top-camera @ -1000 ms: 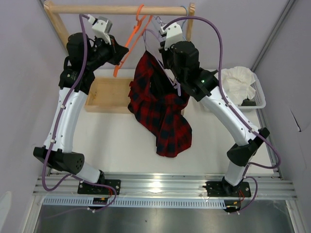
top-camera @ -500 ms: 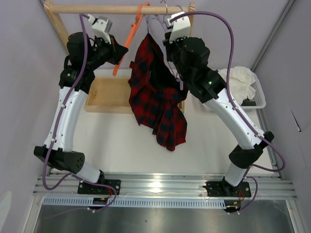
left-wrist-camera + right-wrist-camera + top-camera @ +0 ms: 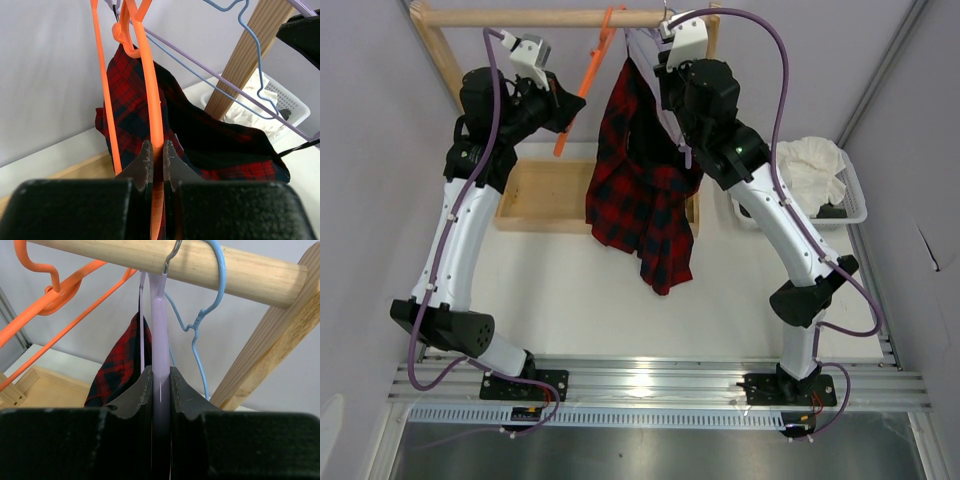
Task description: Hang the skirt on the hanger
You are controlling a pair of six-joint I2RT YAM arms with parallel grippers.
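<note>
The red and black plaid skirt (image 3: 642, 190) hangs on the lavender hanger (image 3: 160, 325), whose metal hook sits over the wooden rod (image 3: 165, 257). The skirt also shows in the left wrist view (image 3: 200, 140) and behind the hanger in the right wrist view (image 3: 117, 367). My right gripper (image 3: 160, 377) is shut on the lavender hanger's neck, just under the rod. My left gripper (image 3: 156, 150) is shut on the orange hanger (image 3: 150, 85), left of the skirt. The lavender hanger's arm crosses the left wrist view (image 3: 225, 82).
A pale blue hanger (image 3: 212, 295) hangs on the rod right of the lavender one. The rod's wooden post (image 3: 270, 355) stands at the right. A wooden tray (image 3: 545, 195) lies under the rack. A white basket (image 3: 820, 180) with white fabric stands at the right.
My right gripper has lifted the lavender hanger with the skirt up and back, and its hook now sits over the rod. The left arm has stayed holding the orange hanger.
</note>
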